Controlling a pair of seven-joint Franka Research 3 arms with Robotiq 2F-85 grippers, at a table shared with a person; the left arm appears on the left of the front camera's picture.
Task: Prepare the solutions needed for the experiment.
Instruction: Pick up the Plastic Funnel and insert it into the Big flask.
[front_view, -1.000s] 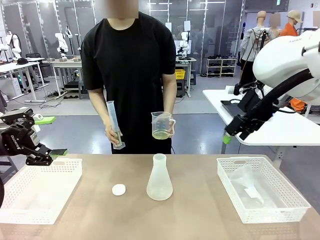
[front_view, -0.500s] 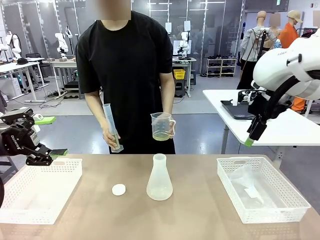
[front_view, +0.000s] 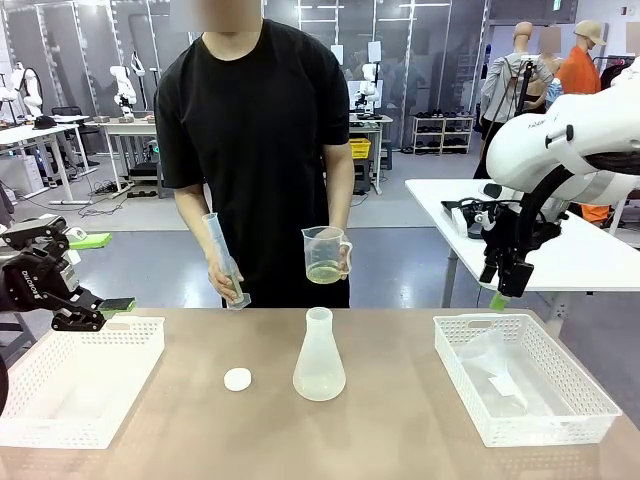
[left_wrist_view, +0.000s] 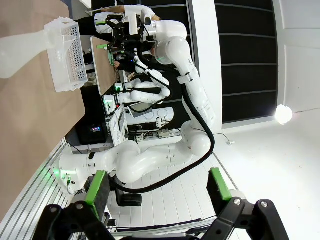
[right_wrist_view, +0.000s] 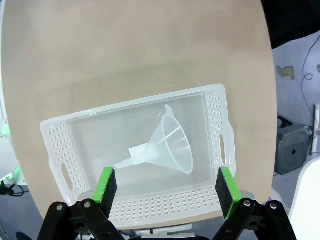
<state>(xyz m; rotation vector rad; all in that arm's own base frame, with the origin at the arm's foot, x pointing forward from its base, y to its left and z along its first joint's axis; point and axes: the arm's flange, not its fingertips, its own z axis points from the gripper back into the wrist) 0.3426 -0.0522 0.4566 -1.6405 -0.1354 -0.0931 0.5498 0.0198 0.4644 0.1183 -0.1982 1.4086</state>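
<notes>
Above the right basket (front_view: 495, 322), right pincer (right_wrist_view: 166, 182) aimed down, apart, left pincer (left_wrist_view: 157, 189) apart

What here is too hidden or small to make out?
Front view: marks on the graduated cylinder and beaker, too small to read.
Front view: the clear funnel, only a faint shape in the right basket.
Left wrist view: the flask, cut off by the left edge.
</notes>
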